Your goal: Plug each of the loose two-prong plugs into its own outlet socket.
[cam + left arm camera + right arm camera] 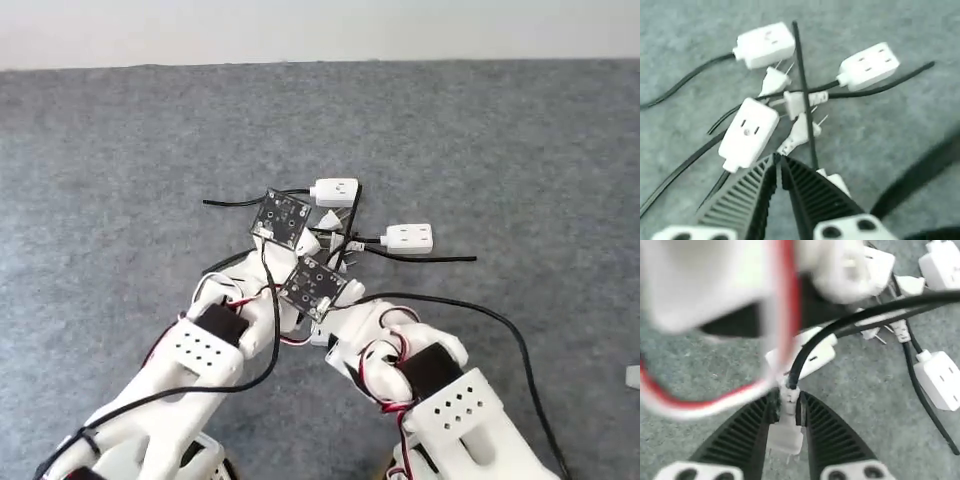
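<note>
My left gripper (778, 165) is shut with nothing between its fingers, just short of a white outlet (748, 132) lying socket side up. Beyond it lie two more white outlets (765, 44) (869, 65) and several loose white plugs (774, 80) (799, 131) (798, 101) tangled in black cords. My right gripper (787, 410) is shut on a white two-prong plug (785, 432), whose black cord runs up toward an outlet (812, 356) close ahead. In the high view two outlets (335, 191) (408, 237) lie past both wrists.
Grey carpet covers the table. Black cords (430, 258) cross among the outlets, and one thick cable (510, 335) loops beside the right arm. A red and white wire (782, 295) of the other arm hangs close across the right wrist view. A small white piece (632, 376) lies at the far right.
</note>
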